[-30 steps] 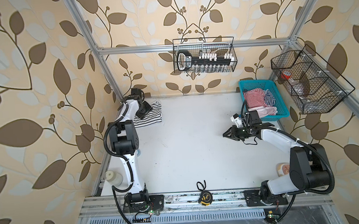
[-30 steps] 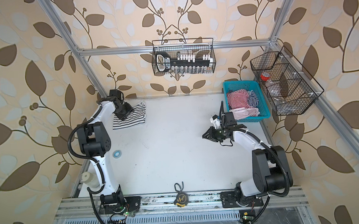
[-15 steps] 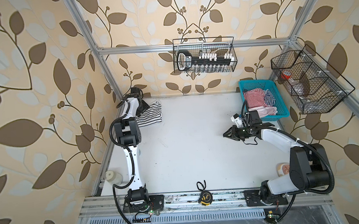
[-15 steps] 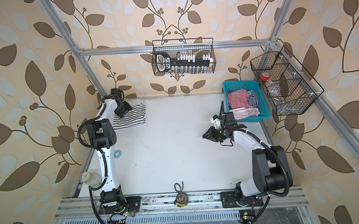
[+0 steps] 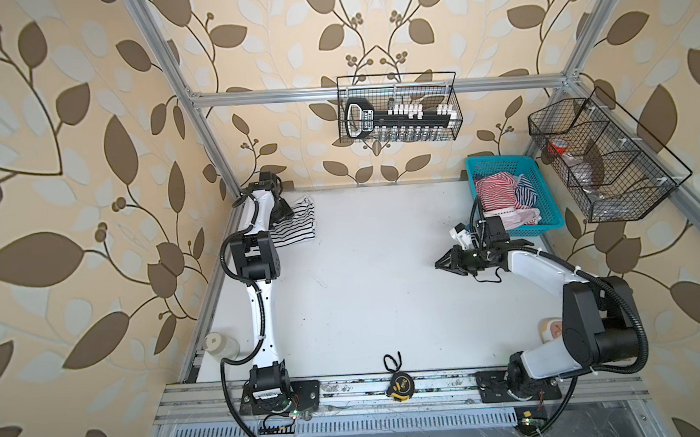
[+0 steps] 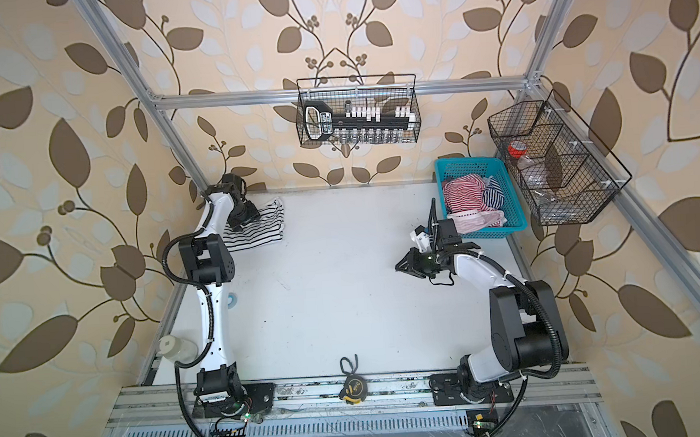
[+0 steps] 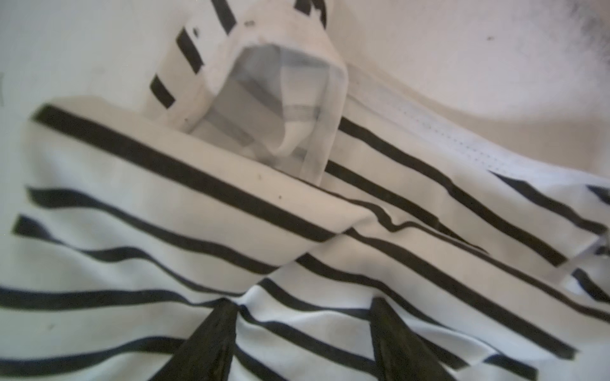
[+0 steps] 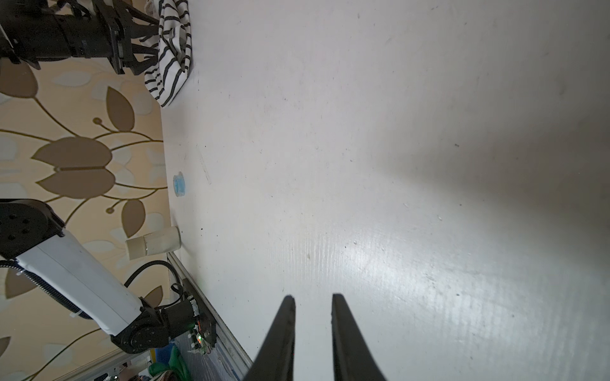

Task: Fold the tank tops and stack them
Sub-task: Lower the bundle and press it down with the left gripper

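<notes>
Left tool [image 7: 302, 301]: sits spread wide right over the black-and-white tank top [image 5: 297, 229], far across the counter [image 5: 387, 309] from the basket [image 5: 542, 227]. Pinches nothing. Has opened a little more and swung its elbow up since a moment ago. Looks like coming down onto it, so still busy with this top.

Right tool [image 8: 313, 297]: hangs near the basket, over the bare counter. Almost pressed together, just a small gap, holding nothing. Has not moved.

Red-and-white tank top [image 5: 494, 188] and navy-and-white tank top [image 5: 525, 190]: sit bunched inside the basket, not folded yet. Means two more to go.
</notes>
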Robot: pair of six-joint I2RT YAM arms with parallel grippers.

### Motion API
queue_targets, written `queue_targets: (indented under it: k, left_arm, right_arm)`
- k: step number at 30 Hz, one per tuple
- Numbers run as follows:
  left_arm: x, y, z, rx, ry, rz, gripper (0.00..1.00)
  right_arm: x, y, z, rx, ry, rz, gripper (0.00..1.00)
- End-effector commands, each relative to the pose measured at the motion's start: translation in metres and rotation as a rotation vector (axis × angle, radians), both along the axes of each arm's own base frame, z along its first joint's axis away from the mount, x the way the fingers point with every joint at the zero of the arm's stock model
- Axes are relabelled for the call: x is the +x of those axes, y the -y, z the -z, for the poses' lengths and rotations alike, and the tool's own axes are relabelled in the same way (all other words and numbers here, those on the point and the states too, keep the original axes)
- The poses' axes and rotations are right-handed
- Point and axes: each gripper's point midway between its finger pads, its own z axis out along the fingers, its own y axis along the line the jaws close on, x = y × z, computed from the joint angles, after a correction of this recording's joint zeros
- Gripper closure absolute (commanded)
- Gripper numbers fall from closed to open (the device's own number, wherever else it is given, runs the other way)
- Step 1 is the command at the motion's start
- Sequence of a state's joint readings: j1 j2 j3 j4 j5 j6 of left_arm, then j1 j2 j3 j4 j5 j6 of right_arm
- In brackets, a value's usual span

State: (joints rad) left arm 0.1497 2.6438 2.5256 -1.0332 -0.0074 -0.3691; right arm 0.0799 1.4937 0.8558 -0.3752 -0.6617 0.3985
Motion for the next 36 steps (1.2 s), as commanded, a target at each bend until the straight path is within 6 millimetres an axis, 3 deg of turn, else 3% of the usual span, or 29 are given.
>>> queue_targets:
  k: [1,10,17,22,26,31,36]
  left_arm:
    - [-0.009,-0.012,0.012,-0.01,-0.043,0.059,0.35]
    - [-0.012,-0.018,0.024,0.016,-0.074,0.163,0.35]
    - [-0.004,-0.024,0.008,0.048,-0.028,0.227,0.3]
    - [-0.016,-0.013,-0.009,0.001,-0.024,0.228,0.27]
    - [-0.026,0.005,-0.033,-0.013,0.016,0.228,0.23]
    - [-0.035,0.021,-0.081,-0.022,0.084,0.192,0.18]
    - [-0.071,0.031,-0.134,-0.032,0.157,0.133,0.18]
  right_arm:
    - [-0.003,0.003,0.009,-0.013,-0.021,-0.009,0.79]
    - [-0.002,0.003,0.011,-0.015,-0.028,-0.001,0.79]
    - [-0.004,0.004,0.015,-0.018,-0.04,0.003,0.79]
    - [-0.001,0.002,0.013,-0.009,-0.033,0.006,0.79]
    - [-0.001,-0.004,0.013,-0.007,-0.029,-0.006,0.79]
    - [-0.004,-0.009,0.017,-0.012,-0.038,-0.018,0.79]
    - [-0.005,-0.011,0.018,-0.018,-0.039,-0.017,0.79]
